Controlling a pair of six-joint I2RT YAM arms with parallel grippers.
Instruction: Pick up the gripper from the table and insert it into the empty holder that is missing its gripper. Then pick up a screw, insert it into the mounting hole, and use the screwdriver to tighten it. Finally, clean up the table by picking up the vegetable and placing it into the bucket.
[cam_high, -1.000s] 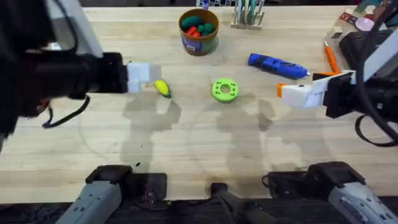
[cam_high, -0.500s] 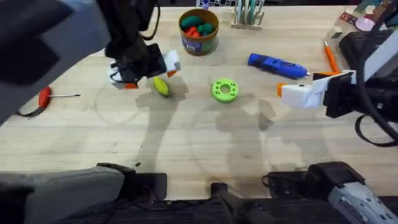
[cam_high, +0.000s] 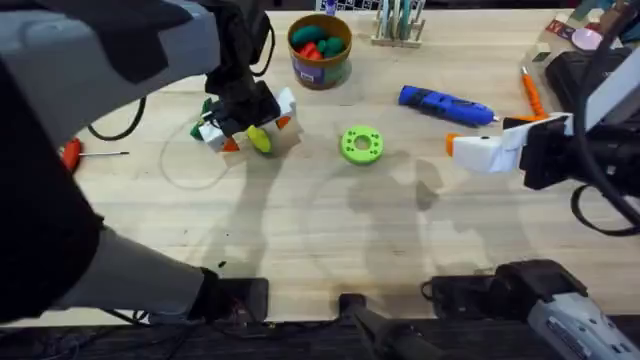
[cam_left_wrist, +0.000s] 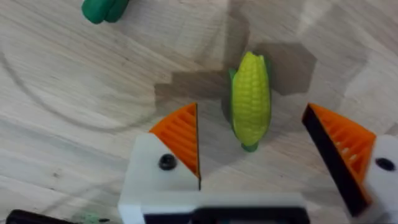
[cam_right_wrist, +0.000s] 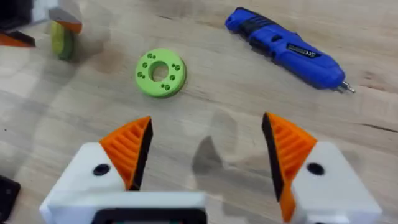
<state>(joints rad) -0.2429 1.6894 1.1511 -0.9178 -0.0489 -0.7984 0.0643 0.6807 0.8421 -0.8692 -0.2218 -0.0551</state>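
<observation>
The vegetable, a yellow corn cob, lies on the wooden table left of centre. My left gripper is open, one orange ribbed finger on each side of the cob, apart from it. The bucket, orange-rimmed and holding several toy vegetables, stands at the back centre. The blue screwdriver lies at the right back. My right gripper hovers open and empty near it. The loose gripper, the holder and the screw are out of view.
A green disc with holes lies mid-table. A green toy piece sits a little way left of the corn. A red-handled tool lies far left, a slim orange tool far right, a tool rack at the back.
My left arm has swung in from the left and come down so its open fingers now straddle the corn. The right arm has not moved.
</observation>
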